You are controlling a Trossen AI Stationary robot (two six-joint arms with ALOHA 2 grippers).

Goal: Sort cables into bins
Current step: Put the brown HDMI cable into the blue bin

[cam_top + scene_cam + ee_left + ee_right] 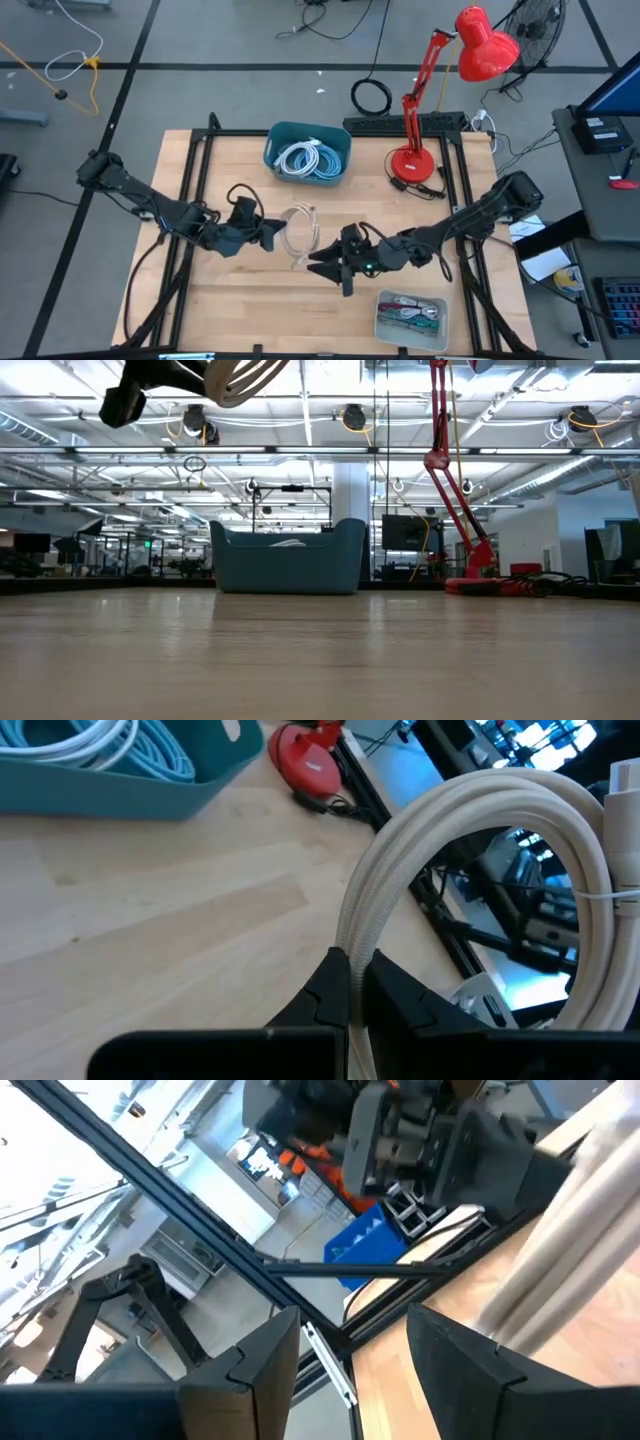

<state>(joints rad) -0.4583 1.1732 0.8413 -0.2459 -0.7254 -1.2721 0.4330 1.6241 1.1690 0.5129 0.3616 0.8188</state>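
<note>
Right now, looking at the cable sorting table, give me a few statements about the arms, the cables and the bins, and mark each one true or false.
1. The left gripper is shut on the beige cable coil. True.
2. The beige cable coil lies flat on the table. False: the low view shows it raised above the tabletop in the gripper.
3. The dark teal tub holds light blue and white cable coils. True.
4. The pale grey tray is empty. False: short maroon, teal and grey pieces lie in it.
5. The right gripper is clamped on the beige coil. False: its fingers are spread with nothing between them, close beside the coil.
</note>
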